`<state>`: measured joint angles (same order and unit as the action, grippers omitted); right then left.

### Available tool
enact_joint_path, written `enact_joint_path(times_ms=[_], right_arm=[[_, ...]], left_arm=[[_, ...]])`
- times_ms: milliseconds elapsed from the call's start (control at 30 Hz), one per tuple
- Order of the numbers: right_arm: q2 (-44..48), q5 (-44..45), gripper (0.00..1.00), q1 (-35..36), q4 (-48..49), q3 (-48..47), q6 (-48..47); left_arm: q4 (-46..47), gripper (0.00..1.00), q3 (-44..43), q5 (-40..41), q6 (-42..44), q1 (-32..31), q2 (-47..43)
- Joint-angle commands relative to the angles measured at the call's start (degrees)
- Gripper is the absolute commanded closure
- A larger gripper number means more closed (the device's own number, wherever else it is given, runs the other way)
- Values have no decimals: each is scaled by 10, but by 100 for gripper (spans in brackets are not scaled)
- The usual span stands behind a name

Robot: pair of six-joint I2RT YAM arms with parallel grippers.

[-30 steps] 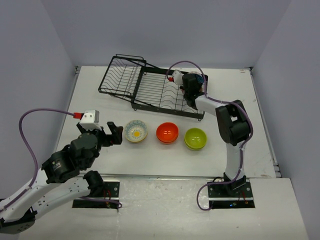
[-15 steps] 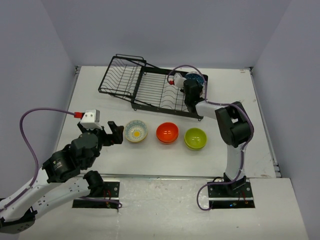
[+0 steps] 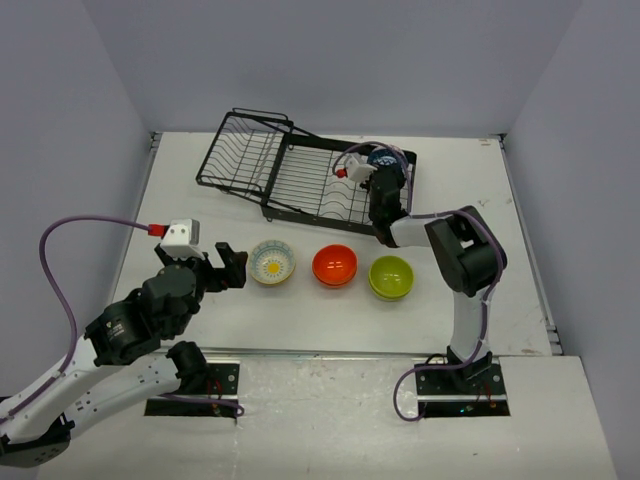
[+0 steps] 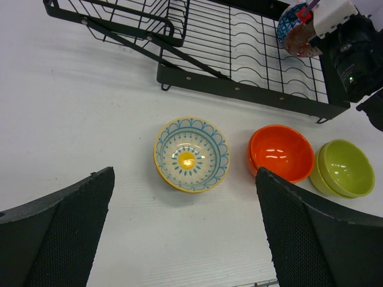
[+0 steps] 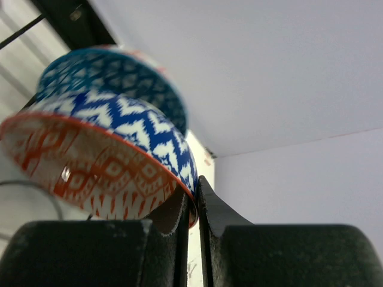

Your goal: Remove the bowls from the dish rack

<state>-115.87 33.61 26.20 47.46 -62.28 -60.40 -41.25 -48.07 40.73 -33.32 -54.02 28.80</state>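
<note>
Two are left in the dish rack [image 3: 290,172], the blue patterned bowl [image 5: 114,75] just beyond the right gripper [image 5: 195,200], whose fingers clamp the rim of the red-lined bowl [image 5: 90,161], while the cream bowl [image 4: 191,154], orange bowl [image 4: 281,152] and lime bowl [image 4: 346,168] lie unloaded before the left gripper [image 3: 228,268] and its spread fingers.

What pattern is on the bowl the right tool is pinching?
The bowl has blue-and-white zigzag outside, orange-red print inside; right wrist view shows it best.

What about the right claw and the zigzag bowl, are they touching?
Touching. The right wrist view shows the right gripper pinching the zigzag bowl at its rim, no gap.
</note>
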Motion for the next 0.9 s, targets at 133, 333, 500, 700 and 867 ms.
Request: enact_joint_path(times_ms=[133, 333, 500, 700, 867], right_arm=[[4, 28, 100, 18, 297, 1, -100], [25, 25, 100, 22, 251, 8, -65], [145, 13, 100, 39, 91, 44, 95], [369, -112, 100, 44, -332, 6, 461], [448, -223, 100, 47, -565, -35, 649]], left_arm=[[14, 0, -1, 8, 12, 2, 0], [14, 0, -2, 8, 12, 3, 1], [14, 0, -3, 10, 12, 8, 2], [3, 0, -6, 29, -8, 38, -15], [-4, 0, -7, 44, -22, 80, -44]])
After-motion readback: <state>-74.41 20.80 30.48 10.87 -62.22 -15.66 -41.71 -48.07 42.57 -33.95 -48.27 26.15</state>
